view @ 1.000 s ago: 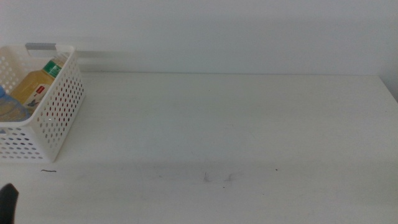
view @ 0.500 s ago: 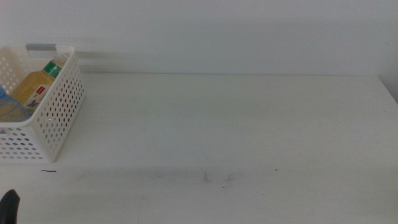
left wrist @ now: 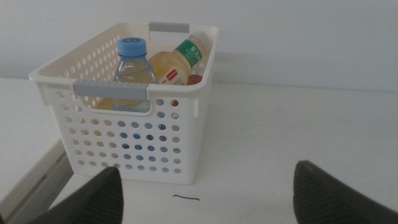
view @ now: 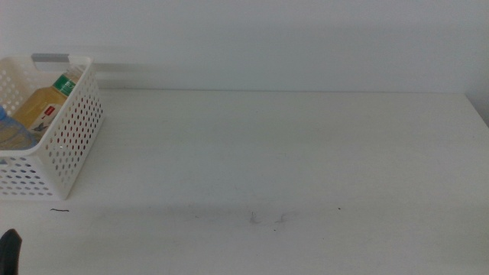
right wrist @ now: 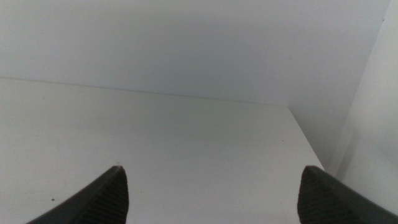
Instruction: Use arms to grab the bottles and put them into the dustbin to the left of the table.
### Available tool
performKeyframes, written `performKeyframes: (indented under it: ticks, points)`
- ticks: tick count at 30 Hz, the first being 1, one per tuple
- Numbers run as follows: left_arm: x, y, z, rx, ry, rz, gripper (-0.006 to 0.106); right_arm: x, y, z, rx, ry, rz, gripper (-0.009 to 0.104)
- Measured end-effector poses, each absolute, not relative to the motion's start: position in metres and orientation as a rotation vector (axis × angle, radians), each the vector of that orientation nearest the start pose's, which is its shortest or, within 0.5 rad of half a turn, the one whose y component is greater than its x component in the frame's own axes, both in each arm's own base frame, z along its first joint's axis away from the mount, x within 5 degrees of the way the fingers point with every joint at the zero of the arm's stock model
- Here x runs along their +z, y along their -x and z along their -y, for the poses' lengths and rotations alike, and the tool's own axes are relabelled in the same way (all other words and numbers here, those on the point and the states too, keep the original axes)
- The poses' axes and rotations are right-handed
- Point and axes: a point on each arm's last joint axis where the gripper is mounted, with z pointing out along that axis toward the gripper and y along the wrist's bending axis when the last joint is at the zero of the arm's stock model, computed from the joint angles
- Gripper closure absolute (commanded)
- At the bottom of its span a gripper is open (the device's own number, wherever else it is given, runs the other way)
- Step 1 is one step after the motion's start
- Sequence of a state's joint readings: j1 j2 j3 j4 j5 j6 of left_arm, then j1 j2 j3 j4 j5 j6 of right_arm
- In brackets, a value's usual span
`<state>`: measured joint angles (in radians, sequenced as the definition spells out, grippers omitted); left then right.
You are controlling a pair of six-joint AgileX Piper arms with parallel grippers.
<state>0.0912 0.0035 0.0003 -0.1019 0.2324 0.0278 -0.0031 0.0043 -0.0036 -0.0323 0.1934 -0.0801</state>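
Note:
The white perforated dustbin [view: 70, 145] stands at the table's left end. Inside it lie the yellow juice bottle [left wrist: 176, 62], the blue-capped water bottle [left wrist: 132, 70] and a sliver of red can [left wrist: 194, 79]. In the middle view the juice bottle [view: 43, 107] shows over the rim. My left gripper [left wrist: 205, 202] hangs back in front of the dustbin, apart from it, open and empty. Only its dark tip [view: 9, 246] shows in the middle view's lower left corner. My right gripper [right wrist: 211, 199] is open and empty over bare table [right wrist: 161, 143] and is out of the middle view.
A grey bar [left wrist: 111, 89] marks the dustbin's near rim, another [view: 50, 56] its far rim. Faint scuff marks [view: 267, 219] lie on the tabletop near the front. The table's right edge [right wrist: 308, 146] meets a wall.
The left gripper's tip at the bottom left corner has shifted only slightly. The dustbin and its bottles have not moved.

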Motion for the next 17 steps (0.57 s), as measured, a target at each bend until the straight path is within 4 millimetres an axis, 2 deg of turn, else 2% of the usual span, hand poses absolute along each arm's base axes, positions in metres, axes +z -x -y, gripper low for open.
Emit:
performKeyframes:
  ticks: [17]
  points:
    - [0.1919, -0.0558, -0.0018, -0.006, 0.081, -1.717, 0.007, 0.1966, -0.0561, 0.0007, -0.09, 0.085, -1.676, 0.023]
